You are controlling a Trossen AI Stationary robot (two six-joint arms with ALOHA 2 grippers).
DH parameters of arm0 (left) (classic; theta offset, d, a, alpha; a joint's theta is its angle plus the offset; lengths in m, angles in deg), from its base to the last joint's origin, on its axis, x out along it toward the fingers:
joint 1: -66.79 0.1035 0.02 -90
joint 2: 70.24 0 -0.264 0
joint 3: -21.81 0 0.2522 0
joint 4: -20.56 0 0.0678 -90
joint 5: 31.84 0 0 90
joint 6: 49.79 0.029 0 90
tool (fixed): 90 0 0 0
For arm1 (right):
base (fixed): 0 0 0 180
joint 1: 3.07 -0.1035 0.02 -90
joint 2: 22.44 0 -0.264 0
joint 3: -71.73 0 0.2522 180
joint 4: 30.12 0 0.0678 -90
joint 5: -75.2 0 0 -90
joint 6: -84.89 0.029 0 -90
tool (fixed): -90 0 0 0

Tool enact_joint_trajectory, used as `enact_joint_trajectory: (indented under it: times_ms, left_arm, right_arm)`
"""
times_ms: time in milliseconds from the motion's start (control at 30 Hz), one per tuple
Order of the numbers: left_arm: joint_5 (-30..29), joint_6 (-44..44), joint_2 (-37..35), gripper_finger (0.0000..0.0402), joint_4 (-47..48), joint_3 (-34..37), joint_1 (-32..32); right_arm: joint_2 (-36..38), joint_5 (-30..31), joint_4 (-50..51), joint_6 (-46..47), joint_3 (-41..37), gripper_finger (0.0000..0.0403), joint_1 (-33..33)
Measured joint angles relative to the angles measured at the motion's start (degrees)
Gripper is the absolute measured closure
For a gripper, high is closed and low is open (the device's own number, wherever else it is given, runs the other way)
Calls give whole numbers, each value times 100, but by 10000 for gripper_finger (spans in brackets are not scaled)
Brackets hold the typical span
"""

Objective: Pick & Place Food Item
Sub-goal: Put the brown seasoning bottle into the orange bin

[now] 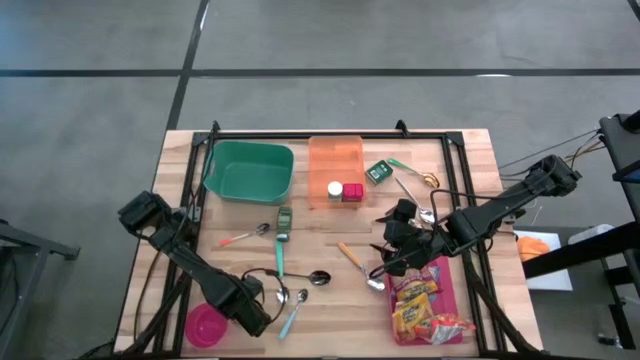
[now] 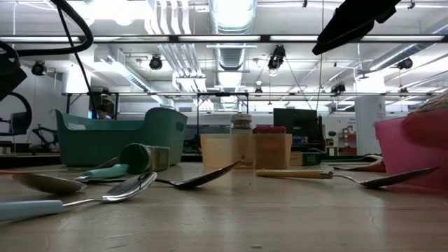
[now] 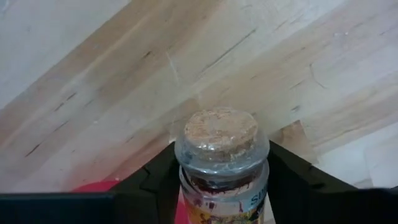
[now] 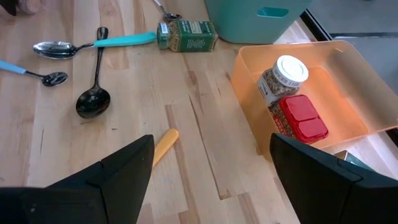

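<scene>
Left wrist view shows the left gripper point(image 3: 224, 186) with its fingers point(image 3: 158, 180) set against both sides of a cork-stoppered glass jar point(image 3: 222, 155), gripping it above the desk point(image 3: 112, 93) near the front edge, beside a pink bowl point(image 1: 205, 325). The right gripper point(image 4: 211, 168) hangs with fingers spread wide, holding nothing, over the desk's middle. An orange bin point(image 4: 348, 81) holds a white-capped spice jar point(image 4: 280, 78) and a red-lidded container point(image 4: 301, 118). The green bin point(image 1: 250, 172) sits beside it.

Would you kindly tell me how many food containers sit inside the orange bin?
2: a white-capped jar and a red-lidded container, side by side in the orange bin; none seems hidden.
</scene>
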State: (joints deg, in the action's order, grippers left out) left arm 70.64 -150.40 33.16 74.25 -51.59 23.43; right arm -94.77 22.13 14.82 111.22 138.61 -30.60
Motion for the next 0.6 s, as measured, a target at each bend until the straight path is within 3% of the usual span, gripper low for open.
enact_joint_trajectory:
  times_ms: [333, 600]
  left_arm:
    - [-128, 20, -7, 227, -17, -40, 75]
    - [-560, 682, -15, 227, -143, -503, 178]
  right_arm:
    - [0, 0, 0, -68, 0, 85, 0]
    - [0, -95, -18, -451, 0, 85, -38]
